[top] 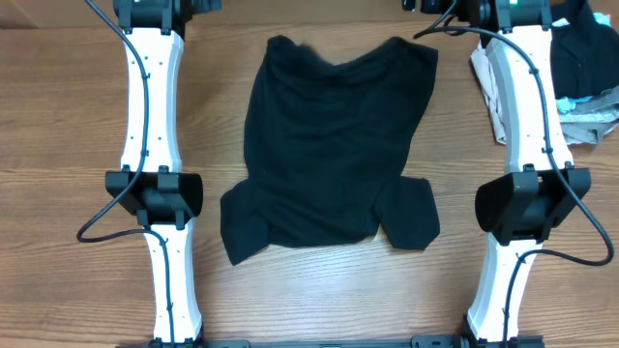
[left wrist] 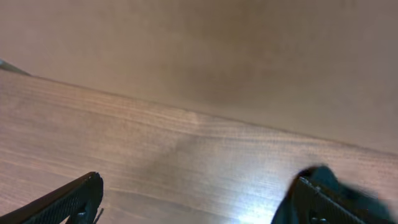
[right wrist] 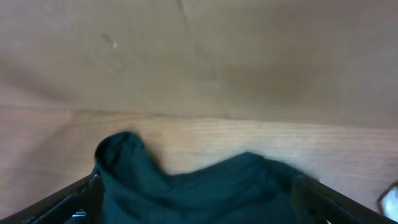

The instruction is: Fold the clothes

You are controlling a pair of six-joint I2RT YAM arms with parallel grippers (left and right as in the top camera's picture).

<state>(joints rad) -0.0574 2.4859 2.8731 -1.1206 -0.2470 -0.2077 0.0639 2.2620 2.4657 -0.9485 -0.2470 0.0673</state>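
Note:
A dark T-shirt (top: 334, 145) lies spread on the wooden table (top: 68, 116), hem at the far side and both sleeves toward the near edge. My left gripper (left wrist: 196, 202) is open over bare wood at the far left, and a bit of the shirt (left wrist: 323, 177) shows by its right finger. My right gripper (right wrist: 199, 202) is open, with the shirt's rumpled hem (right wrist: 186, 183) lying between its spread fingers. In the overhead view both arms (top: 150, 87) (top: 527, 97) reach to the far edge, where the fingers are cut off by the frame.
A heap of other clothes sits at the far right: a dark garment (top: 585, 53), a grey one (top: 590, 116) and a pale cloth (top: 488, 87) under the right arm. The arm bases stand at the near edge on either side of the shirt.

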